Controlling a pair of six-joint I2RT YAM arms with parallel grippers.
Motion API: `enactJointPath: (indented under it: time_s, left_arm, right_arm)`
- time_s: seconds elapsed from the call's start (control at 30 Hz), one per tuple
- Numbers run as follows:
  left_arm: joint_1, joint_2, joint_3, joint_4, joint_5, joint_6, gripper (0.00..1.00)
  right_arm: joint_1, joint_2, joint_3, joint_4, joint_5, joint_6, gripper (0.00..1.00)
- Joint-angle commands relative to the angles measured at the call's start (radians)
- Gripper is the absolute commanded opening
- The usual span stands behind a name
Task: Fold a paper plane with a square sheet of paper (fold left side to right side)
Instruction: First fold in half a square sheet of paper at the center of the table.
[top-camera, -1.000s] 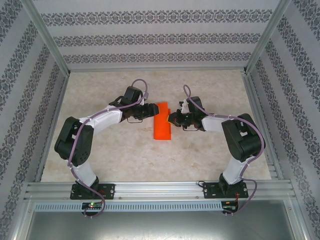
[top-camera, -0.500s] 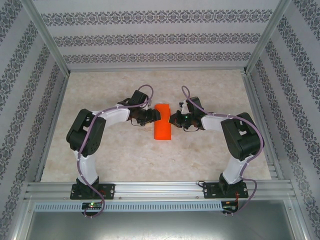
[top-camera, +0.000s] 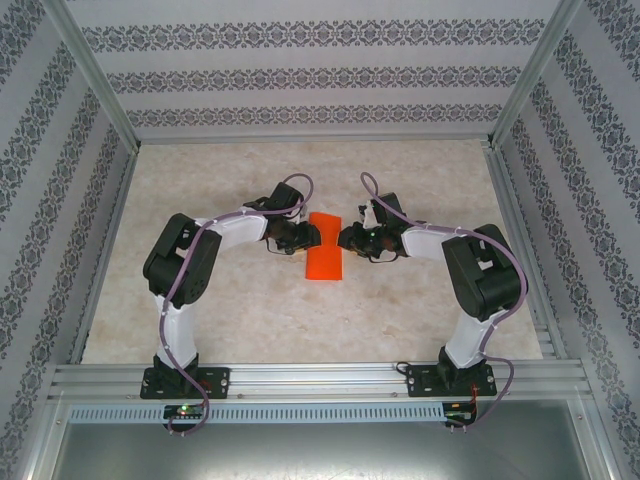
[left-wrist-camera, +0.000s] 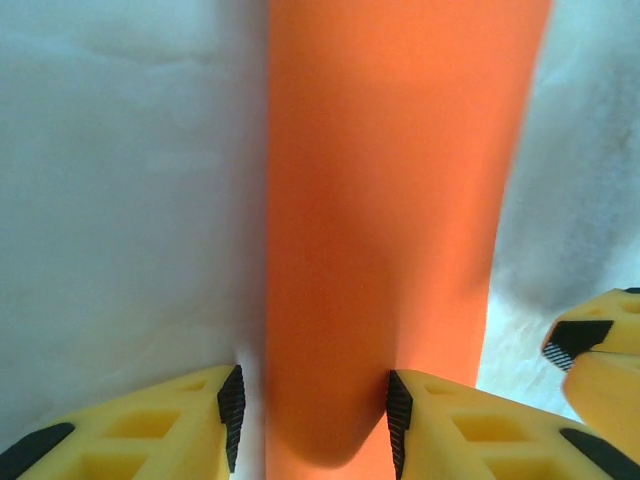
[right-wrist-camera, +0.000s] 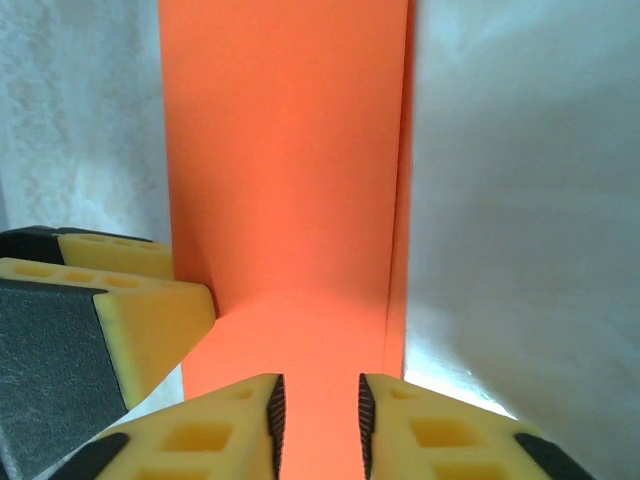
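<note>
The square sheet of paper (top-camera: 325, 248) is bright orange and lies on the table as a narrow folded rectangle, not shaped like a paper plane. My left gripper (top-camera: 306, 237) is at its left edge and my right gripper (top-camera: 345, 238) at its right edge, facing each other. In the left wrist view the left gripper (left-wrist-camera: 314, 420) stands open, one pad at the edge of the paper (left-wrist-camera: 390, 200) and the other over it. The right gripper (right-wrist-camera: 318, 425) has its jaws a little apart above the paper (right-wrist-camera: 285, 170), whose lower layer peeks out along the right.
The marble-patterned table (top-camera: 250, 310) is fenced by aluminium rails (top-camera: 320, 378) in front and patterned walls (top-camera: 300, 80) around. The two arms curve in from both sides. The left gripper's yellow fingers (right-wrist-camera: 140, 300) show in the right wrist view.
My left arm has come down beside the paper and its jaws have narrowed. My right gripper has gone from shut to slightly open. The paper's far end has settled flatter.
</note>
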Motion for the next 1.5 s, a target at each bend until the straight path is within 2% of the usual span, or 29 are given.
enactJointPath:
  time_s: [0.0, 0.13, 0.4, 0.63, 1.47]
  left_arm:
    - [-0.015, 0.012, 0.024, -0.05, -0.024, 0.021, 0.45]
    - [-0.017, 0.017, 0.026, -0.049, -0.027, 0.015, 0.46]
    - [-0.021, 0.036, 0.044, -0.055, -0.029, 0.006, 0.48]
    - [-0.023, 0.056, 0.064, -0.069, -0.03, -0.002, 0.51]
    - [-0.032, 0.105, 0.09, -0.08, -0.034, -0.02, 0.51]
  right_arm:
    - [0.005, -0.057, 0.029, -0.092, 0.078, -0.074, 0.35]
    - [-0.007, -0.091, 0.041, -0.171, 0.143, -0.129, 0.45]
    - [-0.03, -0.107, 0.024, -0.214, 0.179, -0.154, 0.54]
    - [-0.03, -0.102, 0.006, -0.209, 0.182, -0.152, 0.56]
    - [-0.026, -0.112, 0.003, -0.2, 0.164, -0.146, 0.57]
